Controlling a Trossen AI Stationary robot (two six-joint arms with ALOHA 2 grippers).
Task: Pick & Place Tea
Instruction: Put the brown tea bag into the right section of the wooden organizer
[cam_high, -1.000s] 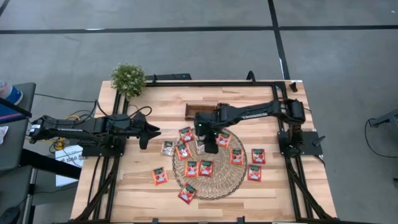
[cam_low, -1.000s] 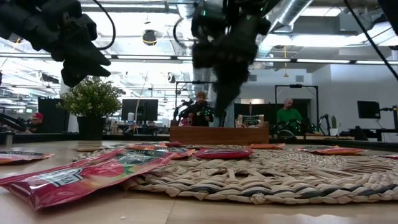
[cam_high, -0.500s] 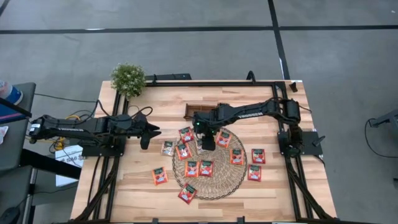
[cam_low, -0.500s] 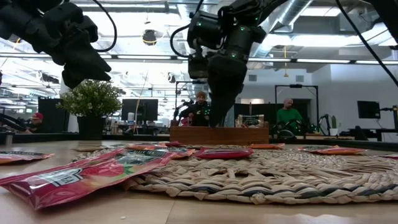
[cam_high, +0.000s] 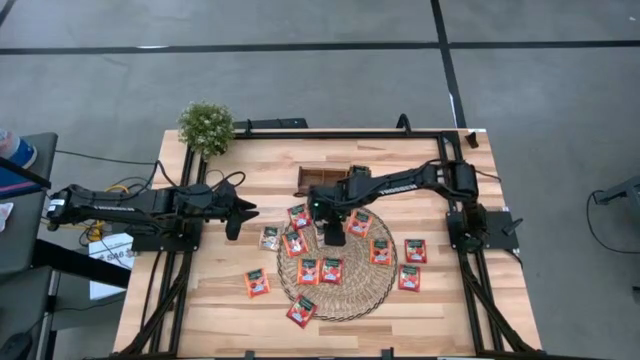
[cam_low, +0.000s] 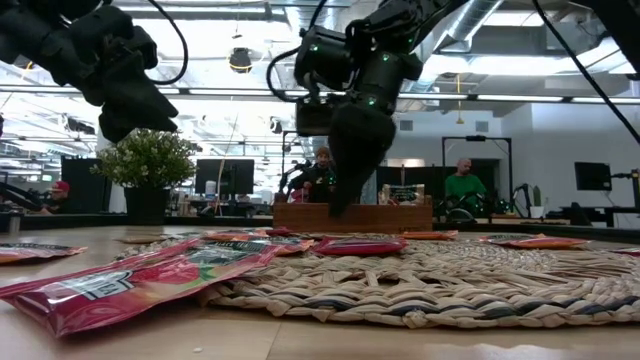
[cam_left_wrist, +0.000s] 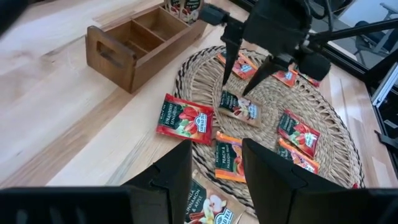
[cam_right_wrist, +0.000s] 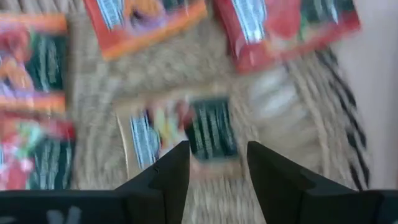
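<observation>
Several red-orange tea sachets (cam_high: 331, 270) lie flat on the round woven mat (cam_high: 356, 292) and on the wooden table around it. A pale sachet (cam_left_wrist: 239, 107) lies on the mat's far-left part. My right gripper (cam_left_wrist: 237, 87) hangs open just above it, pointing steeply down, with a finger on either side and clear of it. In the right wrist view the same pale sachet (cam_right_wrist: 180, 134) lies beyond the spread fingers of my right gripper (cam_right_wrist: 216, 149). My left gripper (cam_high: 232, 215) waits open above the table's left part.
A brown wooden divided tray (cam_high: 322, 177) stands at the far side of the mat. A small potted plant (cam_high: 206, 126) sits at the far-left corner. Another pale sachet (cam_high: 269, 238) lies on the table left of the mat. People sit in the room beyond the table.
My right gripper has come down toward the pale sachet on the mat, shifting slightly toward the table's left edge. The sachets have stayed where they were.
</observation>
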